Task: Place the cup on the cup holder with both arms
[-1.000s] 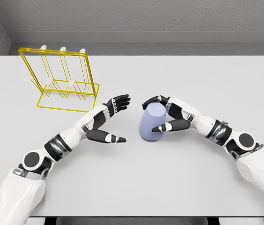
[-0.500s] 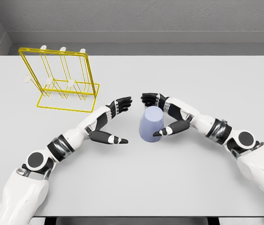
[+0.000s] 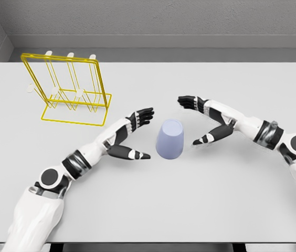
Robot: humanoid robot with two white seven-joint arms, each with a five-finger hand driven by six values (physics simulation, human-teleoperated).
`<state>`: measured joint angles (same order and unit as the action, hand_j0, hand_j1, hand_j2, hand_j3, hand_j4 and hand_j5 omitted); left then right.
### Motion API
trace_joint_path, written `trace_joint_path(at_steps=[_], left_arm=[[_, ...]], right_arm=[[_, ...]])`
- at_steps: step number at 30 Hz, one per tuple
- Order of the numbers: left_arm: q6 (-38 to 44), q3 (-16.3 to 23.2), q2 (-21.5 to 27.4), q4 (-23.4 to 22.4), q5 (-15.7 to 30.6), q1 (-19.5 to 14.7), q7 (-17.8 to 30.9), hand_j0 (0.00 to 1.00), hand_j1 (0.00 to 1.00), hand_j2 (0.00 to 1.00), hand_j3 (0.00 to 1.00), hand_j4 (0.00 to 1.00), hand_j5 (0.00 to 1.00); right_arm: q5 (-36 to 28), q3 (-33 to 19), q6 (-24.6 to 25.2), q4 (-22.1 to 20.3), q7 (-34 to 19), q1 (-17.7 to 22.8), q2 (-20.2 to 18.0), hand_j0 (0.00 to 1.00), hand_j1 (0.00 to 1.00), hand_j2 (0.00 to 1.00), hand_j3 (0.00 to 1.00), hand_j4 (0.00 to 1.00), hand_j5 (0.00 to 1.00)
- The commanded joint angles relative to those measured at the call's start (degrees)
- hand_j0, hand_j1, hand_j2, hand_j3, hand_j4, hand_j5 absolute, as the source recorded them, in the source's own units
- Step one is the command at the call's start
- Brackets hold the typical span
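Note:
A pale blue cup stands upside down on the grey table, near the middle. My left hand is open just to the cup's left, its fingers spread and close to the cup without touching it. To the right of the cup my right hand is open too, a clear gap away from it and holding nothing. The yellow wire cup holder with white-tipped pegs stands at the back left of the table.
The table's far edge meets a grey wall behind the holder. Bare tabletop lies in front of the cup and to the far right.
My right hand has let go of the cup and drawn back to the right. My left hand has moved right, closer to the cup. The cup stays in place.

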<state>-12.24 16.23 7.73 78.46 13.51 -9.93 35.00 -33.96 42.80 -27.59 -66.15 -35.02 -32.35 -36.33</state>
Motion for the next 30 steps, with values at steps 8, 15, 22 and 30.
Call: trace_joint_path(at_steps=[8,15,22,30], left_arm=[[-1.5,1.5,-3.4,0.0,-2.9,-0.2,0.0,1.00,1.00,1.00,1.00,1.00,1.00],[-1.4,1.3,-3.5,-2.5,-2.9,-2.0,0.0,1.00,1.00,1.00,1.00,1.00,1.00],[-1.5,1.5,-4.8,-4.4,-3.1,-2.7,0.0,1.00,1.00,1.00,1.00,1.00,1.00],[-1.5,2.8,-5.7,-5.2,-3.1,-2.9,0.0,1.00,1.00,1.00,1.00,1.00,1.00]], right_arm=[[-0.3,0.2,-3.7,-0.1,0.0,-1.3,-13.8,1.00,1.00,1.00,1.00,1.00,1.00],[21.7,-0.2,-7.4,2.3,8.8,-5.9,-13.8,1.00,1.00,1.00,1.00,1.00,1.00],[21.6,-0.4,-7.4,3.1,9.2,-5.9,-16.6,1.00,1.00,1.00,1.00,1.00,1.00],[21.8,-2.3,-7.4,3.3,8.7,-6.0,-16.0,1.00,1.00,1.00,1.00,1.00,1.00]])
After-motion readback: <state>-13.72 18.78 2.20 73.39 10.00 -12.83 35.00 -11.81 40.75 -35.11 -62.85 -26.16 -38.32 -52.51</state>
